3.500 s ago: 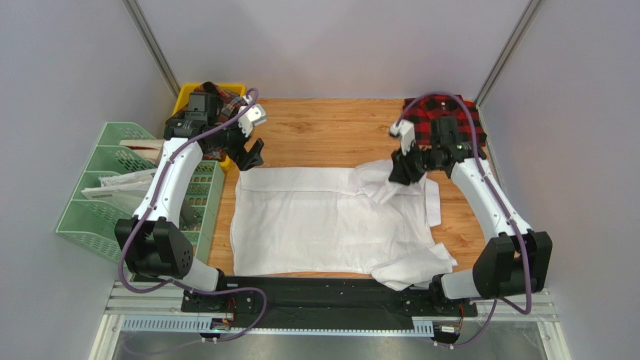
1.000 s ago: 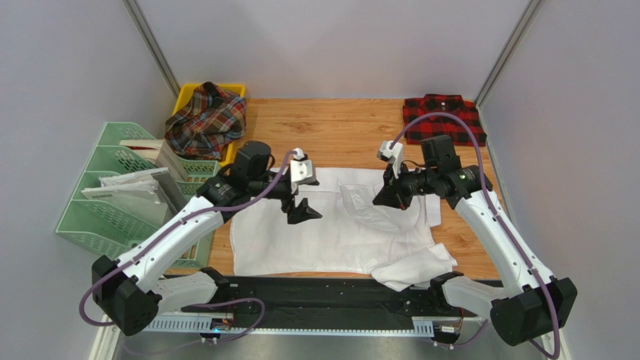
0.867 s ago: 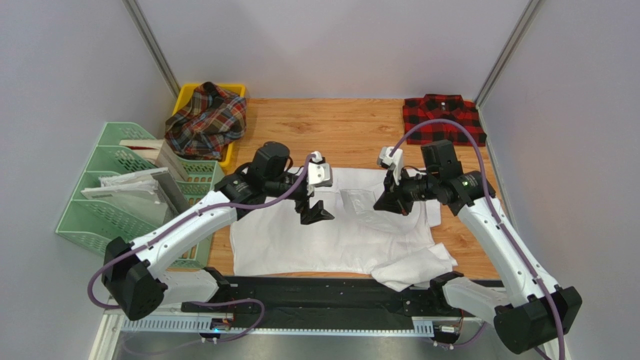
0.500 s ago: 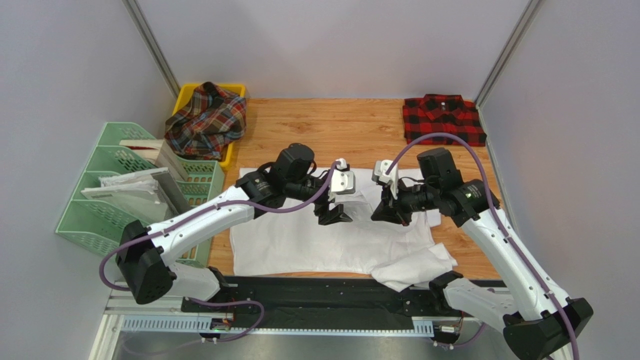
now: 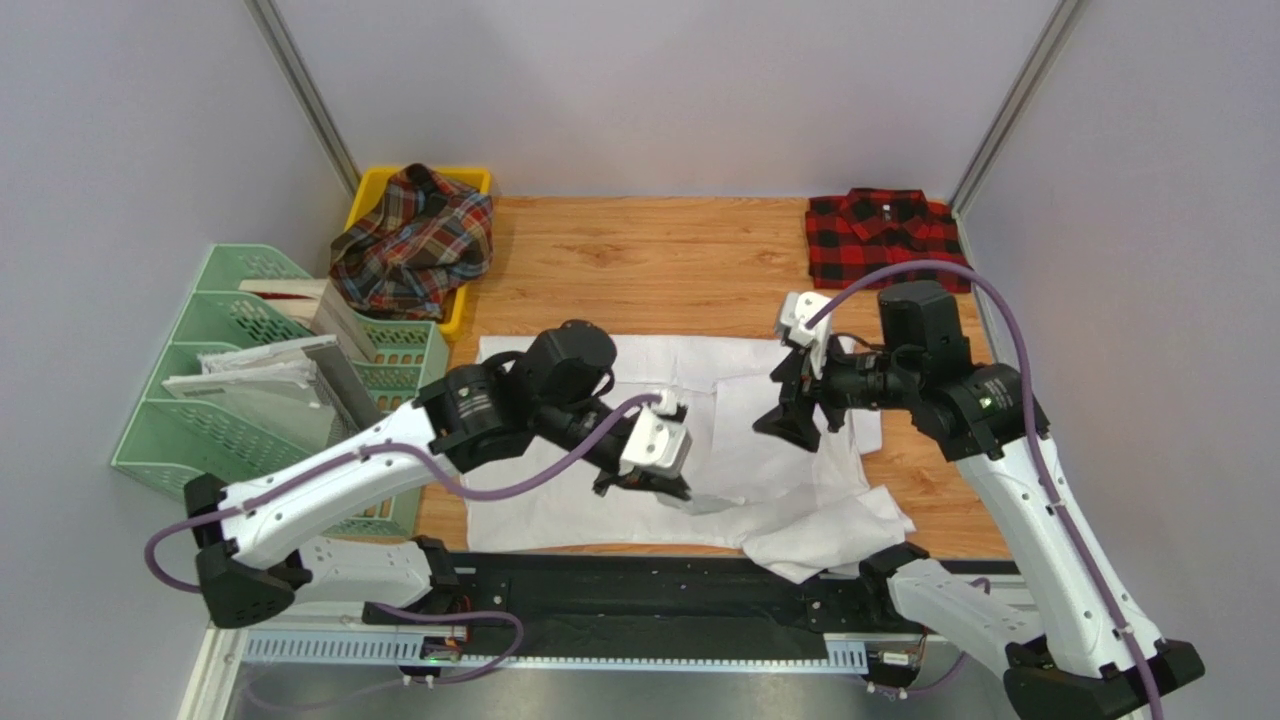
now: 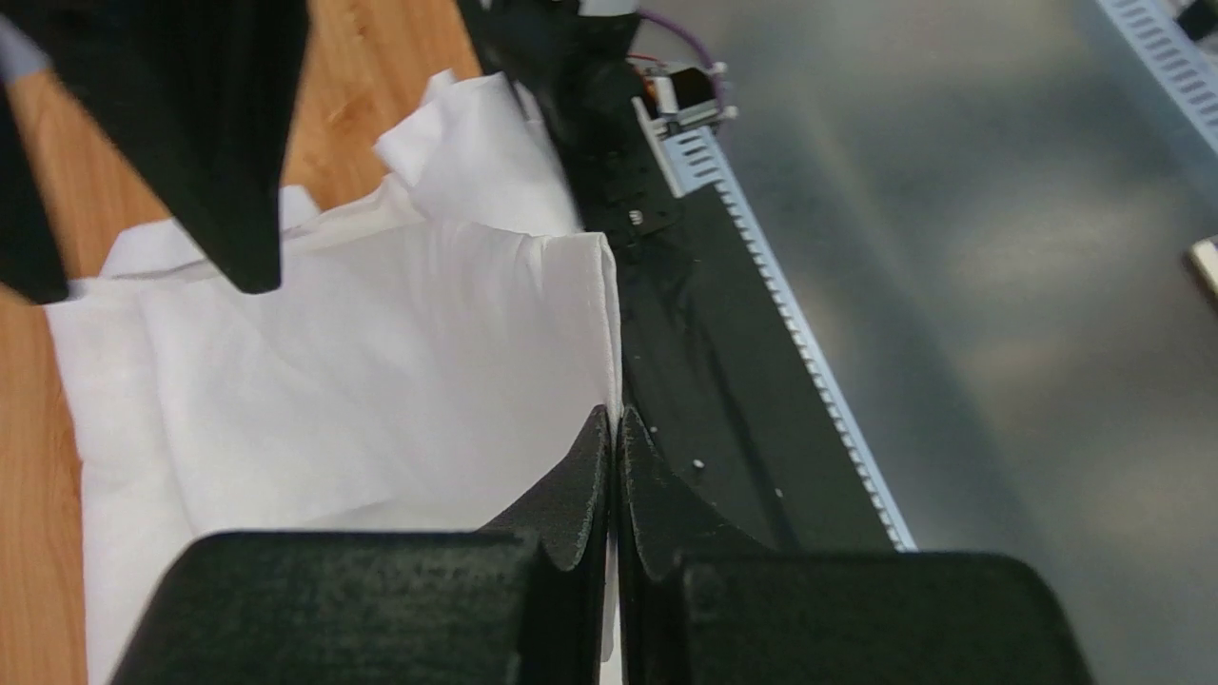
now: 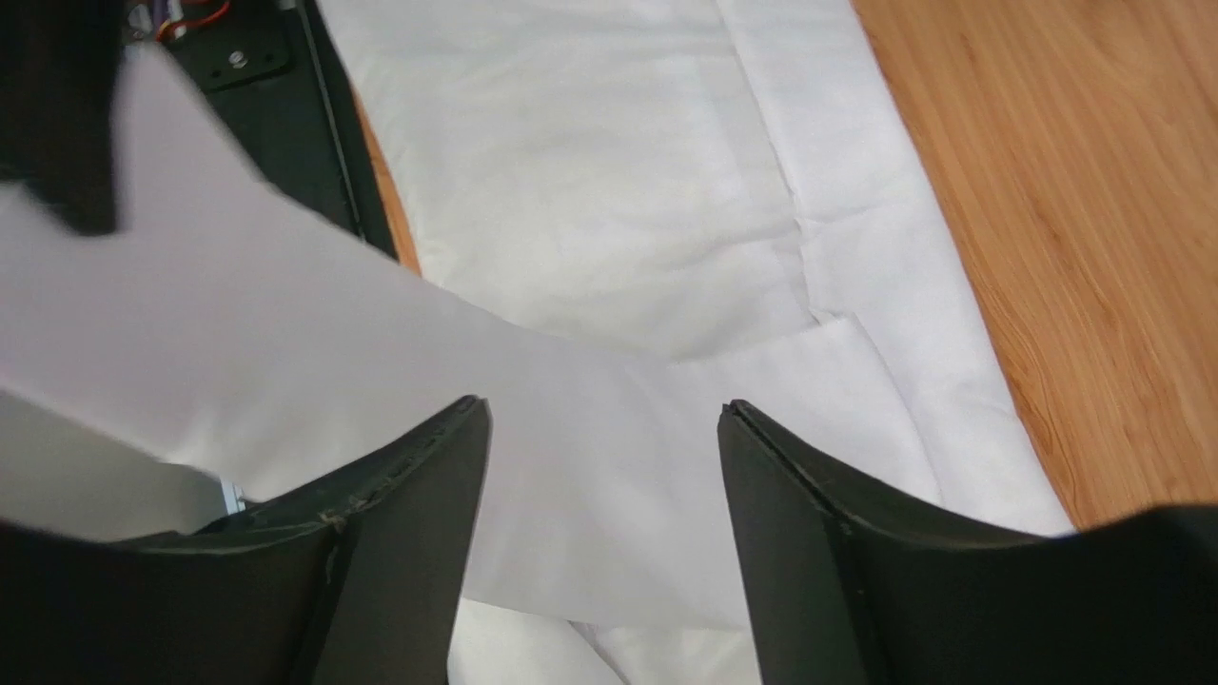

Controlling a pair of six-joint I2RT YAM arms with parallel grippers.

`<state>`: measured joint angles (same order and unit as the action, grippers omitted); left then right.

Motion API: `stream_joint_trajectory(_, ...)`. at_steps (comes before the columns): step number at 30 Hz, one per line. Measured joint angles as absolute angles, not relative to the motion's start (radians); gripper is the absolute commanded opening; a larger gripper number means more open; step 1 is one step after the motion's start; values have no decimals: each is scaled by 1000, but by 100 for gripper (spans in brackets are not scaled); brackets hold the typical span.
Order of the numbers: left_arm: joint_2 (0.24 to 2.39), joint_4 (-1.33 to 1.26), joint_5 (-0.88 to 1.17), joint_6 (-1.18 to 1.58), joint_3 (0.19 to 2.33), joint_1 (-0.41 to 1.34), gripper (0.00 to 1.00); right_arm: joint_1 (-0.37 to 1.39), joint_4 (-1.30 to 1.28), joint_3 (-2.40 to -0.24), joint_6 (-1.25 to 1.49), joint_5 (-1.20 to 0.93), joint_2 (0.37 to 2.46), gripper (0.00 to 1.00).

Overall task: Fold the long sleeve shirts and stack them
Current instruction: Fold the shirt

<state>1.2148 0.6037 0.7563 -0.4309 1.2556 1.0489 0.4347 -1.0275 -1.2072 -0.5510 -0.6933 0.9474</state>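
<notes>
**Which step are you on?**

Folding the large plain white button-up shirt. It lies spread across the middle of the wooden surface, close to my bases. My left tool is pinched tight on a strip of its cloth, a sleeve by my guess, held high above the shirt's near part. My right tool hangs over the shirt's right half, jaws apart, gripping nothing.

**And the next move?**

I judge the left has to carry that strip across the body and lay it flat without dragging the layers beneath. A second bunched sleeve spills past the near right corner (it will want tucking in too), so the right could go for that.

**Where are the others?**

The red-and-black checked shirt sits folded at the far right corner, directly on the surface; I take it for the base of the stack. The darker tartan shirt is heaped, unfolded, in the yellow plastic bin at the far left. Nearer me on that side, off the surface's edge, the pale green mesh file rack holds thin white paper sheets in its slots, which are no part of this job.
</notes>
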Motion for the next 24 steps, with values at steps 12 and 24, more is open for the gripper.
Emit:
stream_joint_trajectory(12, 1087, 821, 762, -560, 1239, 1287, 0, 78, -1024, -1318, -452, -744, 1266, 72)
stream_joint_trajectory(24, 1193, 653, 585, -342, 1252, 1176, 0, 77, -1020, -1331, -434, -697, 1521, 68)
